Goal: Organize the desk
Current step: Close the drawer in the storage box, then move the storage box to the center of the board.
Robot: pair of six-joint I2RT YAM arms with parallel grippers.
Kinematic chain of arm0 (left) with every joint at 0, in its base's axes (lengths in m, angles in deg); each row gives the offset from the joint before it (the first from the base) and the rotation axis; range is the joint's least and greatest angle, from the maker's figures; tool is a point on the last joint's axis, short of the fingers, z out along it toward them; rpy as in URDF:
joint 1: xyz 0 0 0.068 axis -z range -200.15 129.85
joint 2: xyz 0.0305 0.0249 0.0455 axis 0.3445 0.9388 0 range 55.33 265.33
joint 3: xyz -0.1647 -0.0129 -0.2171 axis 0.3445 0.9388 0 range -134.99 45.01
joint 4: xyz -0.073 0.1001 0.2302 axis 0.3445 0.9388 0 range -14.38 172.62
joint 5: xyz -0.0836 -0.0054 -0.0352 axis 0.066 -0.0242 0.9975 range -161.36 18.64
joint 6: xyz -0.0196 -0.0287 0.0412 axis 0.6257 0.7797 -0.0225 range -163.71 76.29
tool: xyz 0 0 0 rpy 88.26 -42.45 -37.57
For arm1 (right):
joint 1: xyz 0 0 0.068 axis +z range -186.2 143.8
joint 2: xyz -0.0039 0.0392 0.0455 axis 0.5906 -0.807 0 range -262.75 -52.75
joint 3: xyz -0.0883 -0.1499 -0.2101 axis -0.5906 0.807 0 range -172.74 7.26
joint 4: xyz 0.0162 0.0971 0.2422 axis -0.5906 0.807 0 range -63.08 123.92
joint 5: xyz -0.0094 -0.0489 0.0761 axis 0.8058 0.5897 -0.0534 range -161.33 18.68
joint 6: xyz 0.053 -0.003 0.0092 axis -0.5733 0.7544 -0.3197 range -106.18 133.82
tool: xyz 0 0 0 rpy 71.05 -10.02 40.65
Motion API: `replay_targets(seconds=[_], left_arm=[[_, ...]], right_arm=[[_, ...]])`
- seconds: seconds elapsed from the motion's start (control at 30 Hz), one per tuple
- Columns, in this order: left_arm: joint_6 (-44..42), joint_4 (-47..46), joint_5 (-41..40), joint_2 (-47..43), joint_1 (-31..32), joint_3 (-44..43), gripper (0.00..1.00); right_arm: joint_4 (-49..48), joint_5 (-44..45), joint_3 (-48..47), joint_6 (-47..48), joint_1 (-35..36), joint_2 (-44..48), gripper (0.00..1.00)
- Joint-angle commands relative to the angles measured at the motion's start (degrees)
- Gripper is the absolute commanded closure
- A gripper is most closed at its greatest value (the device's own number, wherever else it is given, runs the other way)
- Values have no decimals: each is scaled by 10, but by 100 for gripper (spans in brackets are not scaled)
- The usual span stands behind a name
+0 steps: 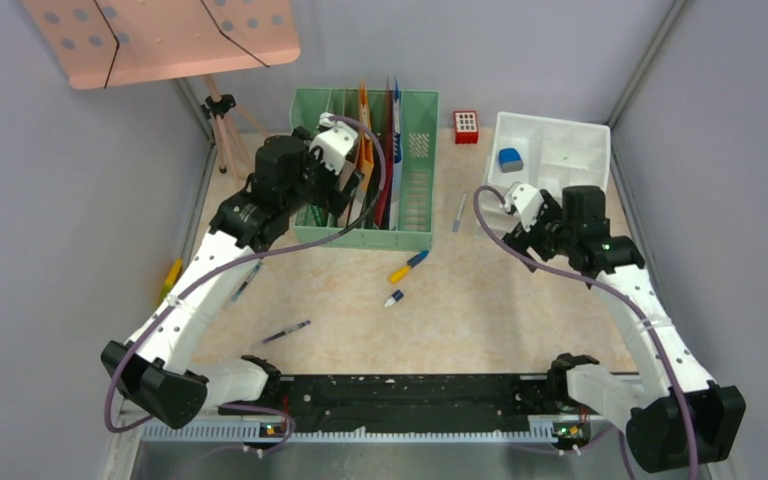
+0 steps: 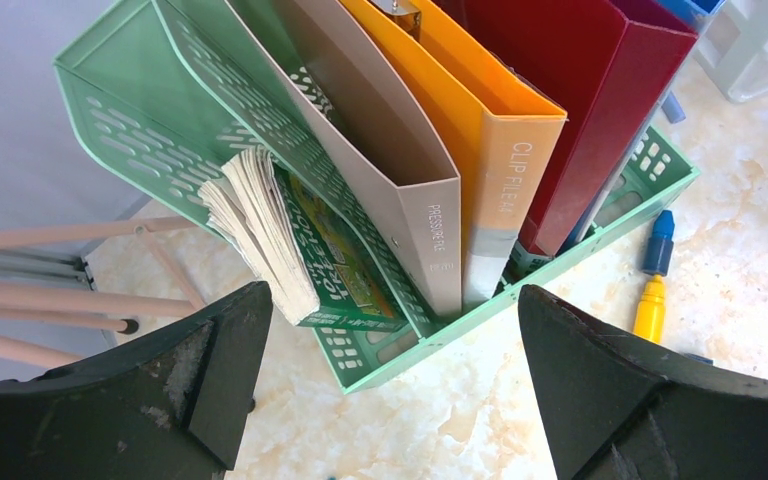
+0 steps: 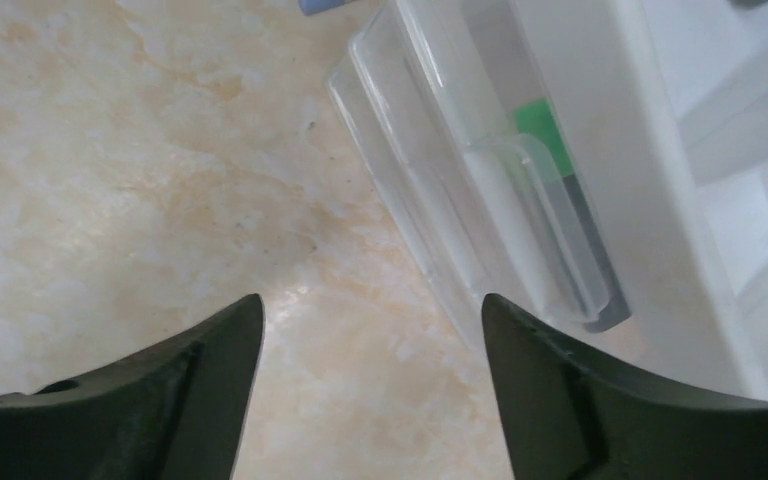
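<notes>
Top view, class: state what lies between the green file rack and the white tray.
A small red block with holes and a slim grey pen lie there on the desk, seen in the top view.

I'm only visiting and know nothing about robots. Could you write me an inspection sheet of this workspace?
Surface: desk, beige marble pattern, no spills seen.
Job's things: green file rack holds upright folders; white compartment tray holds a blue block; both at the back.
Clutter: yellow-and-blue marker, dark pen, silver pen, small red box, clear plastic case beside the tray.
Grippers: left gripper open at the rack; right gripper open above the desk by the clear case; both empty.
Cables: purple cables run along both arms.
Surroundings: grey wall panels; pink perforated plate on pink tripod legs, back left.
</notes>
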Motion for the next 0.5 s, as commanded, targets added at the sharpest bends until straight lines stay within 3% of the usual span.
replay_targets(seconds=[0.0,0.07,0.23,0.47], left_arm=[[0,-23,-9,-32,-3,5,1],[0,-22,-10,-36,-3,8,1],[-5,-18,2,-43,-2,10,1],[15,-22,76,-29,-2,3,1]], right_arm=[[-27,-25,33,-90,7,48,11],[-40,-20,51,-126,7,63,2],[-52,4,79,-201,-4,71,1],[-163,-134,149,-326,-113,80,1]])
